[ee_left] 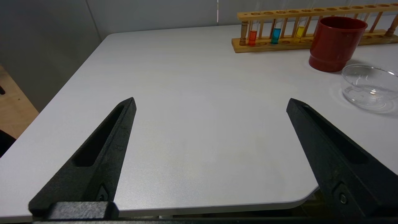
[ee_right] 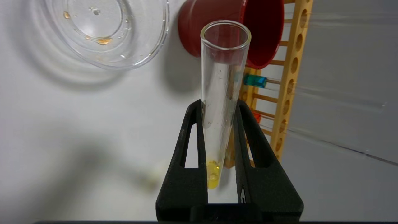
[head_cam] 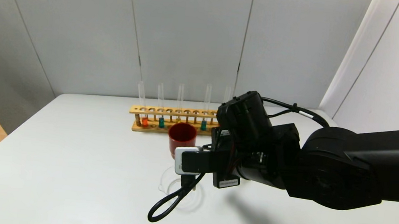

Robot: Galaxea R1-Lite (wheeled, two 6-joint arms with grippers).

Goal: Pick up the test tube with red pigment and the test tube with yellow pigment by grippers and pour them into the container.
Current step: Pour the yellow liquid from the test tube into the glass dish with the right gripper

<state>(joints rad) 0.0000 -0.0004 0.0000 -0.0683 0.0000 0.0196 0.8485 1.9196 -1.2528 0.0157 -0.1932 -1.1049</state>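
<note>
The right claw (ee_right: 219, 107) is pinching the test tube with yellow pigment (ee_right: 221, 93). Its two black fingers (ee_right: 192, 137) press on the sides of the glass. A little yellow liquid sits at the round end of the tube, down between the fingers. The open mouth of the tube points away from the claw, toward the red cup (ee_right: 236, 28).

The right arm reaches in over the middle of the white tabletop (head_cam: 71, 173). Its wrist hangs just above the container (head_cam: 168, 181), the low clear glass dish. The dish stands on the tabletop just in front of the red cup. A few small orange drops lie on the bottom of the dish.

Behind the cup stands a long wooden rack (head_cam: 173, 120). It holds a tube with orange-red liquid (head_cam: 145, 121) near its left end. Next along is a tube with teal liquid (head_cam: 161, 122), and another teal one stands farther right. In the left wrist view a tube with yellow liquid (ee_left: 300, 31) also stands in the rack.

The left claw (ee_left: 211, 102) is spread wide and holds nothing. It hangs low over the near left part of the tabletop, well apart from the dish and the rack.
</note>
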